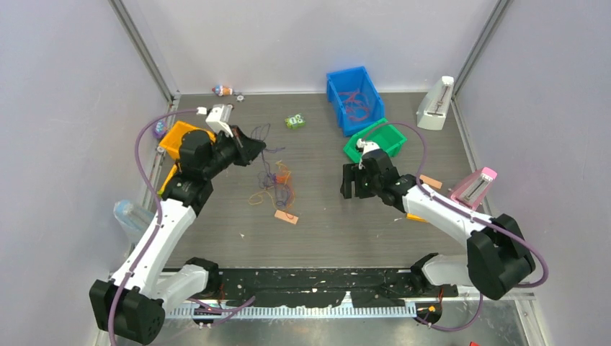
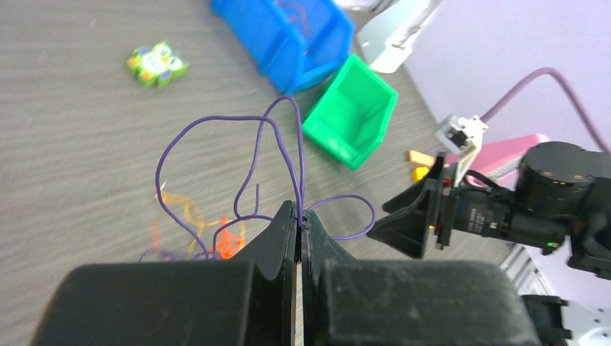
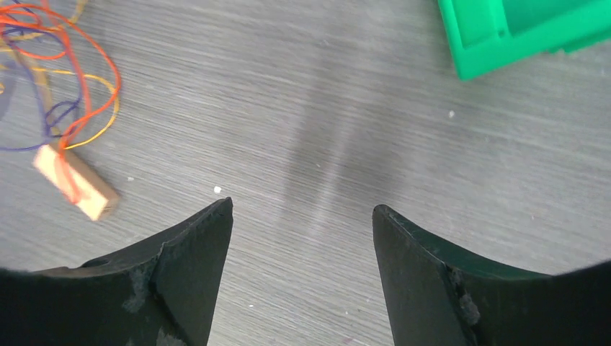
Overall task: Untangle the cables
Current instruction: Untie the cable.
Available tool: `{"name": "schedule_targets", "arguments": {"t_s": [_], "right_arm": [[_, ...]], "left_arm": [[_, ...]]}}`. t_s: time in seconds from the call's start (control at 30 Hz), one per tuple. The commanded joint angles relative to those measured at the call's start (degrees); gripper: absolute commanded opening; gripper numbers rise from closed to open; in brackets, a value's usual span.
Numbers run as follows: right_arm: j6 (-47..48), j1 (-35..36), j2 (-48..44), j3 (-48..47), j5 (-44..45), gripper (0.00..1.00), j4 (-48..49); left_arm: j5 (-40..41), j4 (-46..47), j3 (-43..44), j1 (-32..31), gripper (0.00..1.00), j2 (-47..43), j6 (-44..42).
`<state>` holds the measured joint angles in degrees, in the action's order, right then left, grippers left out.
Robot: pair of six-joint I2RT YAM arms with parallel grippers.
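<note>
Well, on the top view the left fingers (image 1: 253,150) are pressed together above the left-centre of the tabletop (image 1: 324,231), just up and left of the cables (image 1: 274,186), a loose orange, red and purple bunch lying there. The right fingers (image 1: 346,189) hang spread apart, well to the right of the bunch and near a green bin (image 1: 375,141). On the left wrist view, I see the left fingers clamped on a purple strand (image 2: 300,158), whose loops rise past the tips while the orange and red strands lie blurred on the tabletop beyond. On the right wrist view, the right fingers stand wide apart over bare tabletop with nothing between them. The bunch sits at the upper left, a red strand crossing a small tan block (image 3: 76,180).
</note>
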<state>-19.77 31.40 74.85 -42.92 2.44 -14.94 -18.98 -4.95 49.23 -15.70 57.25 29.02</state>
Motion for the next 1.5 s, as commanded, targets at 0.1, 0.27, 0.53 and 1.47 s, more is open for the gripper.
{"name": "schedule_targets", "arguments": {"t_s": [0.1,0.27,0.53,1.47], "right_arm": [[4.50,1.68,-6.99,-0.15,-9.56,0.78,12.66],[5.74,5.11,-8.06,0.53,-13.65,0.80,20.33],[6.22,8.23,-9.32,3.11,-18.92,0.82,33.40],[8.46,14.57,-1.32,-3.50,-21.89,0.63,49.47]], "left_arm": [[-13.19,-4.16,11.33,-0.77,0.00,1.56,-3.35],[-17.18,-6.18,16.21,-3.48,0.00,4.00,-5.54],[-19.97,-10.37,21.12,-5.66,0.00,6.75,-7.69],[-27.26,-2.52,15.90,-9.21,0.00,9.02,-1.99]]}}
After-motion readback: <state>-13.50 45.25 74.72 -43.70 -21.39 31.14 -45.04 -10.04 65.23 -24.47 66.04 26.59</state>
